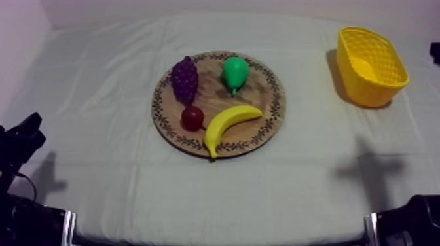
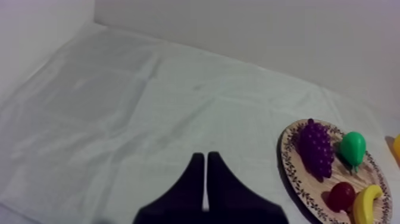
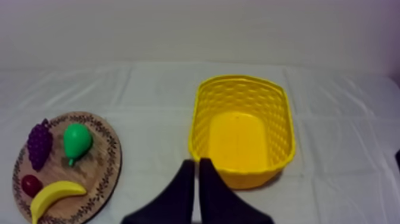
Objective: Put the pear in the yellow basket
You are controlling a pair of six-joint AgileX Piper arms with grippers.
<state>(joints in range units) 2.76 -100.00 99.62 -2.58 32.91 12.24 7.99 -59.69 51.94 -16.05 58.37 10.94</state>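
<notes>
Fruit crowds the wooden board. The pear lies on it, apart from the other pieces, with the bunch of grapes beside it and the small red fruit and the banana nearer our arms.

Our left gripper holds nothing; its fingers lie flat together as a narrow wedge over bare cloth. From it the board lies ahead and off to the right. The grapes stand between it and the pear, and the small red fruit sits close in front of them.

Our right gripper is likewise closed on nothing, fingers pressed into a wedge. The yellow basket sits upright straight ahead of it, near rim just beyond the fingertips. The board lies ahead and to that gripper's left, well apart from the basket. The banana runs along the board's near edge, in front of the pear, and cloth lies between gripper and board.
</notes>
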